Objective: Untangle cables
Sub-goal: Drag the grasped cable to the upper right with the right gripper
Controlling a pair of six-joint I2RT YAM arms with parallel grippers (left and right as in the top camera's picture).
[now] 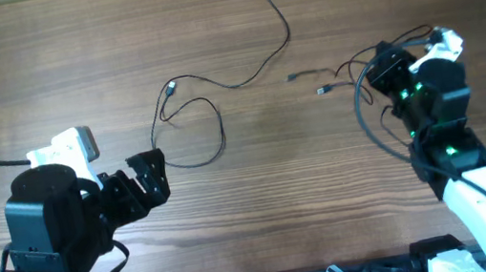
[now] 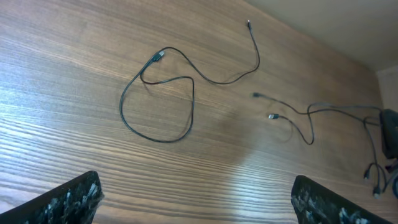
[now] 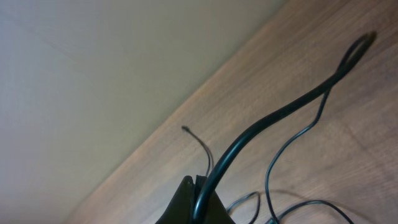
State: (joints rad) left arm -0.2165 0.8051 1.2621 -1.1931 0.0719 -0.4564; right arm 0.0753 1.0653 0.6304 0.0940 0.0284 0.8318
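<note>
Cables (image 1: pixel 221 125), strands hidden beneath right end effector (image 1: pixel 380 69)

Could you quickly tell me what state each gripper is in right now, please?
Left gripper: open wide, holding nothing.
Right gripper: closed, apparently pinching a black cable that runs out from between its fingers.

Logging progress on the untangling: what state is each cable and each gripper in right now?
Left cable: one loose loop, lying free.
Right cable: loose strands, seemingly gripped.
Left gripper: open, empty.
Right gripper: shut, seemingly on right cable.
</note>
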